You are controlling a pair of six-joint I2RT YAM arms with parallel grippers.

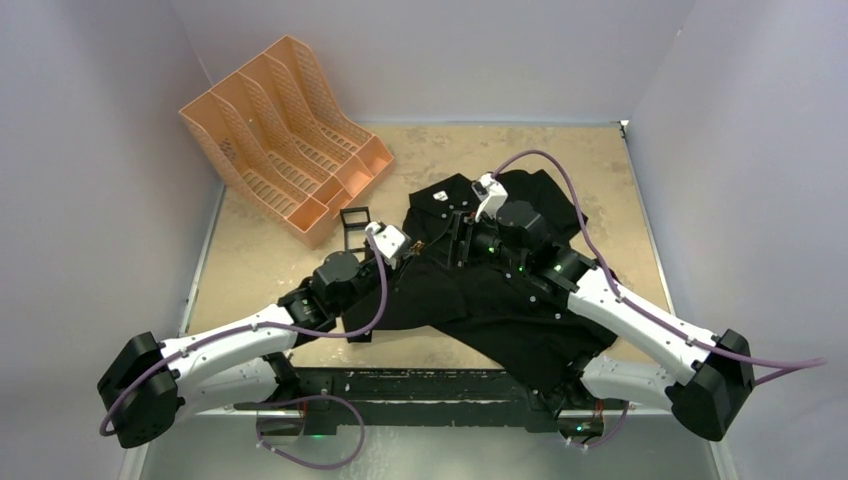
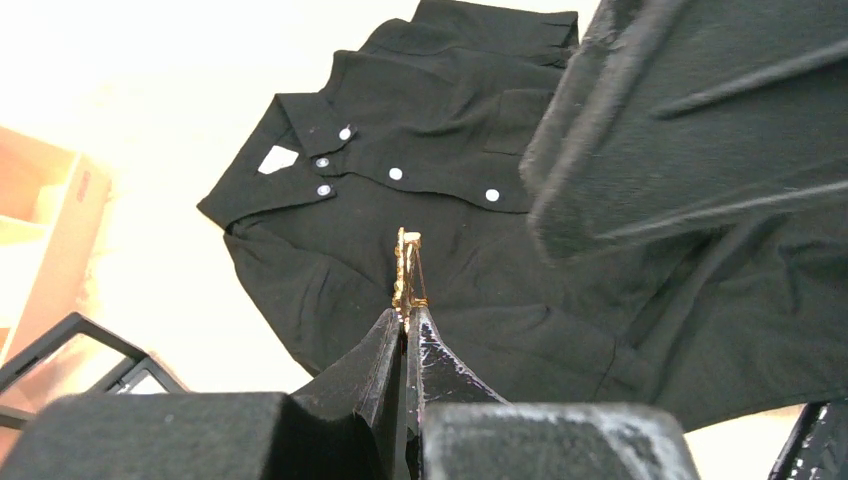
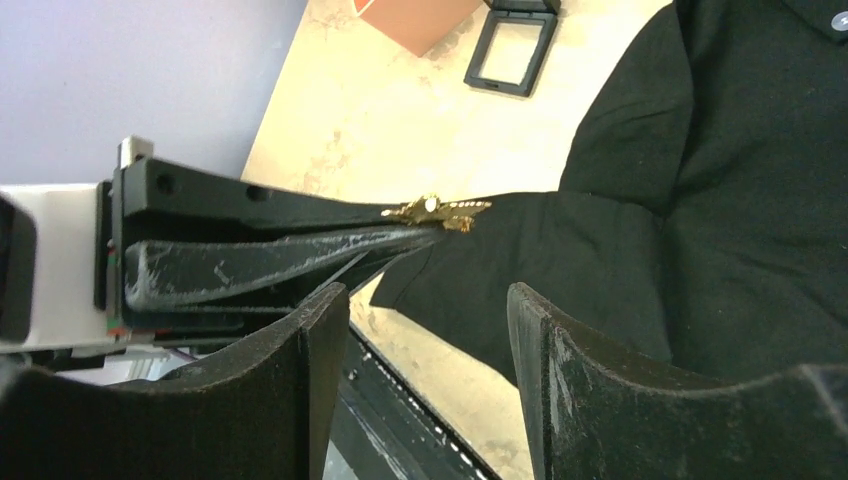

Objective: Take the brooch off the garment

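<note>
Gold leaf-shaped brooch (image 2: 408, 268) held aloft; black garment (image 2: 480, 285) spread below.

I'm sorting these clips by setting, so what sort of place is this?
Probably a robot test cell in a lab: pale lilac walls box in a beige tabletop, two white-and-black robot arms are mounted at its near edge, and a black button-up shirt lies spread between them.

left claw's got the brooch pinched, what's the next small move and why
Probably hold the left claw still while the right claw closes in to take the brooch. It is shut on the brooch, which seems free of the cloth, and the right claw hangs open nearby, holding nothing.
</note>
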